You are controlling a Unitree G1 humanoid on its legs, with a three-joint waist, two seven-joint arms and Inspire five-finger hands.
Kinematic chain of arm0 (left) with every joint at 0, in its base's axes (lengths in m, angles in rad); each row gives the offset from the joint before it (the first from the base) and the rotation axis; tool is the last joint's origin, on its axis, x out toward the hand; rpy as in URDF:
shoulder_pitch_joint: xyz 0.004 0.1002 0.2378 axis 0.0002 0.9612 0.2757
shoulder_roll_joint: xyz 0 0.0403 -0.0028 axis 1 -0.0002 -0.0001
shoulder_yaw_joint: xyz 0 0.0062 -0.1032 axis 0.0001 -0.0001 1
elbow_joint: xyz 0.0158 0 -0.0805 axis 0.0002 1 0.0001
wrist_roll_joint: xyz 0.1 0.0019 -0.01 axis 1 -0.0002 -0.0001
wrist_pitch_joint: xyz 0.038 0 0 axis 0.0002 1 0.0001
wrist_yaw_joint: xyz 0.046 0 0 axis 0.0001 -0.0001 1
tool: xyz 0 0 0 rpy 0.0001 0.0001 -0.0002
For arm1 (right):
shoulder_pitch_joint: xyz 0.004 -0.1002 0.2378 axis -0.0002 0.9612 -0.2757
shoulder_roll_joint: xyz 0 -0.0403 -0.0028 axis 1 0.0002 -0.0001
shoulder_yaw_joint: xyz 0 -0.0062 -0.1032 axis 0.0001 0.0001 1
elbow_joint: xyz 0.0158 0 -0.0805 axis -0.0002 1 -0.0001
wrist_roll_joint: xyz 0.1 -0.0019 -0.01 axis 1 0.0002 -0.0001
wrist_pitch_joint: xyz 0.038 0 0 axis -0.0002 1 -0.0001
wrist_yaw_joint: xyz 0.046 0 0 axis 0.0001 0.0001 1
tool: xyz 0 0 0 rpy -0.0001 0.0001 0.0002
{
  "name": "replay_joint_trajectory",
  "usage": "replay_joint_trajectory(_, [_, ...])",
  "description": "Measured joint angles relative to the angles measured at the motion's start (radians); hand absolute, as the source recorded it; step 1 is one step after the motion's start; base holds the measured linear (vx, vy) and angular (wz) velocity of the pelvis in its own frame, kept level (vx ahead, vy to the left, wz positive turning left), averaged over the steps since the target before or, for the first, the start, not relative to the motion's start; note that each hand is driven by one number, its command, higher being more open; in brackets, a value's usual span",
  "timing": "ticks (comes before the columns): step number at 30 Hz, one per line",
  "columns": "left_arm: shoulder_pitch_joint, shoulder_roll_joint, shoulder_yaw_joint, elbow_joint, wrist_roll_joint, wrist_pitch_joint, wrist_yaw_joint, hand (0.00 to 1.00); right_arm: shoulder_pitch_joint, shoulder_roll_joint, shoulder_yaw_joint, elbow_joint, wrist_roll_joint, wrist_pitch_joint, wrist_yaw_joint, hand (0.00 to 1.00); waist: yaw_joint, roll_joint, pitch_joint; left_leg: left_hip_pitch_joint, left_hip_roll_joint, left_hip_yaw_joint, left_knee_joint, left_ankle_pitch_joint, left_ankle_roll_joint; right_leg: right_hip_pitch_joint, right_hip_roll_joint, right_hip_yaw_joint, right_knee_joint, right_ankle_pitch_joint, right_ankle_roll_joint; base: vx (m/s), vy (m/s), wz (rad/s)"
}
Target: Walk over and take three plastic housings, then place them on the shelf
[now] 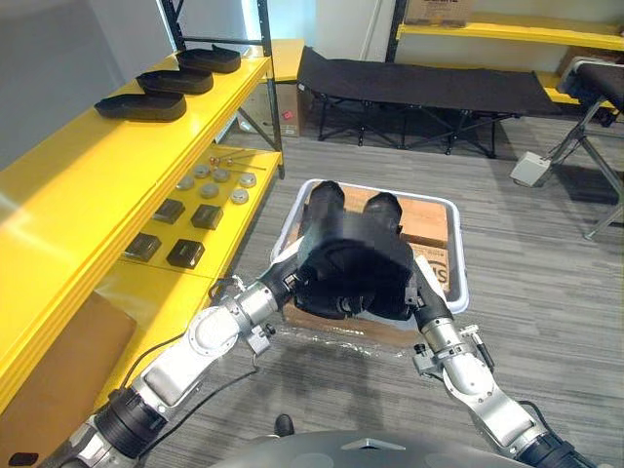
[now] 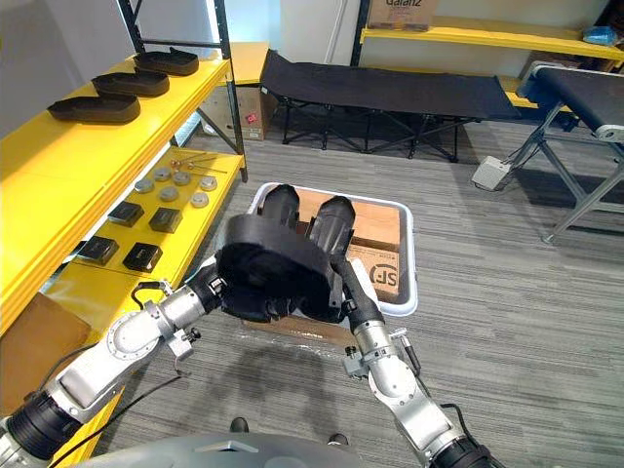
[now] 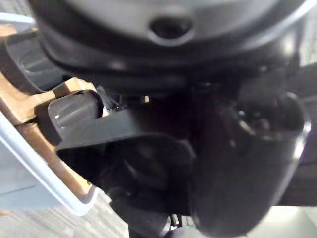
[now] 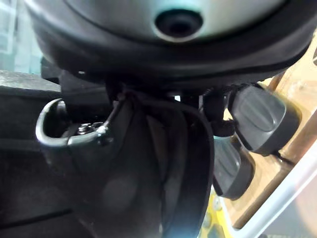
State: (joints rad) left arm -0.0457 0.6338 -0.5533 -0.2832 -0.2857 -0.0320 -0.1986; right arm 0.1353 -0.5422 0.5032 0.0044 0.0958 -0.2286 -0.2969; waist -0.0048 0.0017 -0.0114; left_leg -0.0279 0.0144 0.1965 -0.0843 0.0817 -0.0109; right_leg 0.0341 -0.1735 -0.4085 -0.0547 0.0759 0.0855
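The left hand (image 1: 295, 280) and the right hand (image 1: 425, 294) are set against opposite sides of one large black plastic housing (image 1: 356, 255), which is held between them above the near edge of a white-rimmed bin (image 1: 460, 255). Both hands are largely hidden behind the housing, the right with its fingers nearly closed, and it cannot be told whether the fingers of the left are spread or curled round it. Brown cardboard (image 1: 429, 222) is seen inside the bin, which stands on a cardboard box. To the robot's left a yellow shelf (image 1: 58, 185) is found, and three flat black housings (image 1: 175, 80) are laid in a row along its top board. On the lower board small black boxes (image 1: 185, 253) and silver discs (image 1: 210, 190) are arranged. A black folding cot (image 1: 429, 88) is stood by the far wall.
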Motion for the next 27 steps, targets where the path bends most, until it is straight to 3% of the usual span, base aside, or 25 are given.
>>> replay_joint_trajectory(6, [0.070, -0.034, 0.000, 0.001, -0.134, 0.031, 0.021, 1.00, 0.005, 0.002, 0.006, 0.000, -0.001, 0.007, 0.001, 0.00, 0.000, 0.006, -0.013, 0.003, 0.000, 0.004, 0.000, 0.001, 0.000, -0.003, 0.000, 0.004, 0.000, -0.004, -0.006, 0.00, 0.008, -0.01])
replay_joint_trajectory(12, [0.105, -0.155, 0.080, 0.047, -0.291, -0.046, 0.051, 1.00, 0.005, 0.126, -0.056, 0.000, -0.013, 0.006, 0.003, 0.00, 0.000, 0.006, -0.017, 0.005, 0.002, 0.009, -0.001, 0.005, -0.002, -0.007, 0.001, 0.006, -0.001, -0.005, -0.004, 0.00, 0.002, -0.01])
replay_joint_trajectory(14, [0.106, -0.219, 0.124, 0.081, -0.371, -0.084, 0.048, 1.00, 0.001, 0.201, -0.089, 0.000, -0.012, -0.005, 0.004, 0.00, -0.001, 0.005, -0.022, 0.006, 0.002, 0.012, -0.001, 0.005, -0.002, -0.008, 0.001, 0.007, -0.005, -0.003, -0.005, 0.00, 0.019, -0.04])
replay_joint_trajectory(18, [0.107, -0.305, 0.202, 0.118, -0.453, -0.129, 0.022, 1.00, -0.025, 0.257, -0.113, 0.001, -0.012, -0.037, 0.008, 0.00, -0.002, 0.001, -0.024, 0.006, 0.001, 0.015, -0.001, 0.004, -0.002, -0.002, 0.003, 0.007, -0.023, 0.003, -0.002, 0.00, 0.004, -0.01])
replay_joint_trajectory(27, [0.099, -0.401, 0.365, 0.200, -0.450, -0.170, 0.005, 1.00, -0.041, 0.328, -0.141, 0.003, 0.011, -0.080, 0.055, 0.00, 0.001, -0.003, -0.023, 0.019, 0.001, 0.016, -0.001, 0.004, -0.001, 0.013, 0.003, 0.002, -0.029, 0.005, 0.000, 0.00, 0.000, 0.00])
